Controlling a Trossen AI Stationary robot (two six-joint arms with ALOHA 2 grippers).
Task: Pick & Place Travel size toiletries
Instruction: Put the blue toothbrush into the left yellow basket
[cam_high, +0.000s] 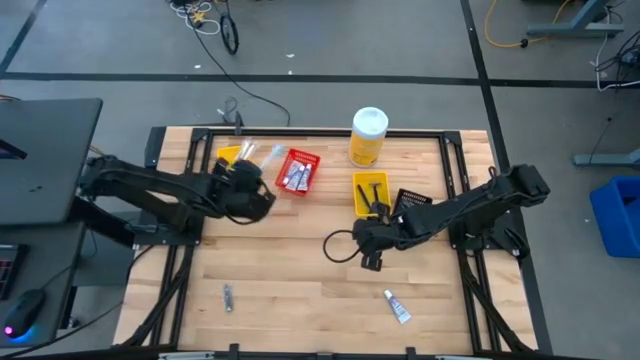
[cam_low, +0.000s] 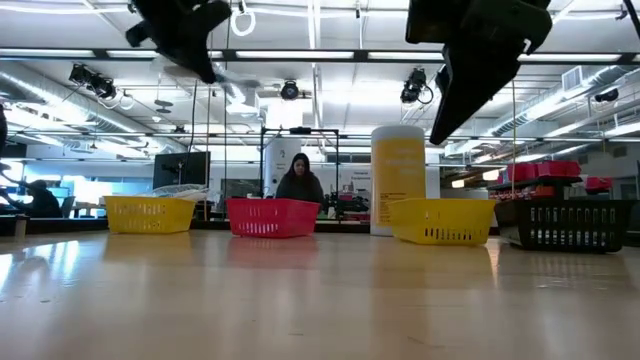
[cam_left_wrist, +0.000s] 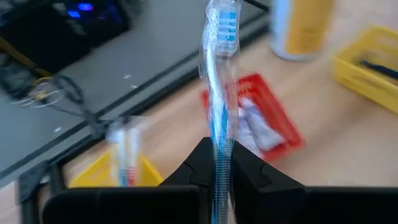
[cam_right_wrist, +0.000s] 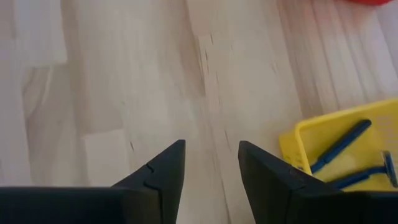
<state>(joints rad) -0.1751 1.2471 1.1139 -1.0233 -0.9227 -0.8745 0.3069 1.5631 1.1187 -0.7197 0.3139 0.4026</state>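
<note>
Toothpaste tubes (cam_high: 293, 178) in red bin (cam_high: 308, 160) — razors (cam_right_wrist: 341, 146) in yellow bin (cam_right_wrist: 303, 134)

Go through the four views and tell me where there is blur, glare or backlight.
Left wrist view: the wrapped toothbrush in the left hand is fairly clear, the red bin behind it blurred. Low view: ceiling lights leave both arms as dark shapes and put a sheen on the table. Right wrist view: the open right hand is sharp, the wood slightly soft. High view: evenly lit.

Around my wooden counter (cam_high: 300, 270), grey floor (cam_high: 330, 40) strewn with cables (cam_high: 215, 25); beyond, bright ceiling lights (cam_low: 330, 55) and a seated person (cam_low: 299, 180) among workstations.
</note>
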